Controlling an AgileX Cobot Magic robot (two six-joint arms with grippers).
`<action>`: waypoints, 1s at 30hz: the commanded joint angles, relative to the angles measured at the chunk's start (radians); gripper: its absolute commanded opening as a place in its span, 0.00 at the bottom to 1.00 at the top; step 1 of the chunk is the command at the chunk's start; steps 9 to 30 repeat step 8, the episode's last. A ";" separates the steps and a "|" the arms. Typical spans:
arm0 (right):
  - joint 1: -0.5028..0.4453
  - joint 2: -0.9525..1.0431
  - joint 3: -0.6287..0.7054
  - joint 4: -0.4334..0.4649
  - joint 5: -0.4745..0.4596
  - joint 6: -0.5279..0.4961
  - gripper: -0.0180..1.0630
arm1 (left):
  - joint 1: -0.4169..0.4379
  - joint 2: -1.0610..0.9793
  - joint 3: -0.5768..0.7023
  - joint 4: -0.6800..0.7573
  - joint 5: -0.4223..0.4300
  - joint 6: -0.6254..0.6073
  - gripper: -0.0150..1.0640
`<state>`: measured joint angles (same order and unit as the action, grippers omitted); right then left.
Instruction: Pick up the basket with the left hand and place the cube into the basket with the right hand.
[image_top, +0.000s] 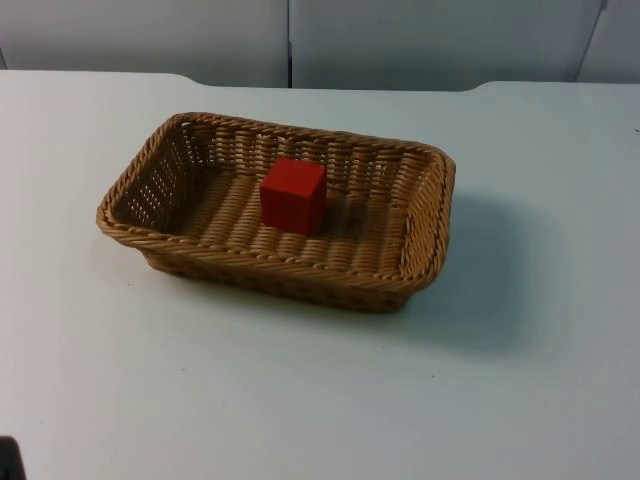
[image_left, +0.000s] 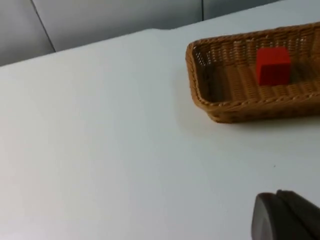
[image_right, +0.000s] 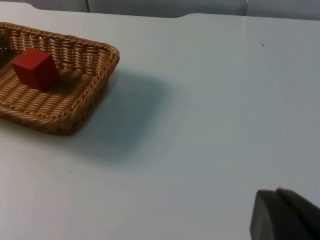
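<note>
One red cube (image_top: 294, 195) sits inside the wicker basket (image_top: 425, 225), roughly mid-floor, nearer the far long wall than the near one; its base rests on the weave and one edge is turned toward the camera. The basket stands flat on the white surface (image_top: 300, 400), casting a shadow to its right. Near long wall hides the lowest strip of the basket floor in the top view.

Left wrist view: basket (image_left: 220, 102) cut off at the frame edge, so its far end is not visible; cube (image_left: 273, 65) visible inside. Left gripper (image_left: 285, 217) shows as one dark fingertip, well apart from the basket, above bare surface. State of jaws: shut, empty.

Right wrist view: basket (image_right: 95, 85) again cut off on one end, cube (image_right: 35, 68) inside. Right gripper (image_right: 285, 217) also one dark fingertip, well apart from the basket. Jaws: shut, empty.

Grey partition wall (image_top: 400, 40) runs behind the surface.
</note>
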<state>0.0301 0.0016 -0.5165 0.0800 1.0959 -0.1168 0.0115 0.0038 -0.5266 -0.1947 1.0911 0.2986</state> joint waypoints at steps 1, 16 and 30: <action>0.001 -0.002 0.006 -0.004 -0.012 0.002 0.01 | -0.014 -0.004 0.004 0.031 -0.002 -0.051 0.01; 0.001 -0.002 0.006 -0.002 -0.012 0.004 0.01 | -0.018 -0.004 0.013 0.187 -0.012 -0.277 0.01; 0.001 -0.002 0.006 -0.002 -0.012 0.004 0.01 | -0.018 -0.004 0.013 0.187 -0.012 -0.277 0.01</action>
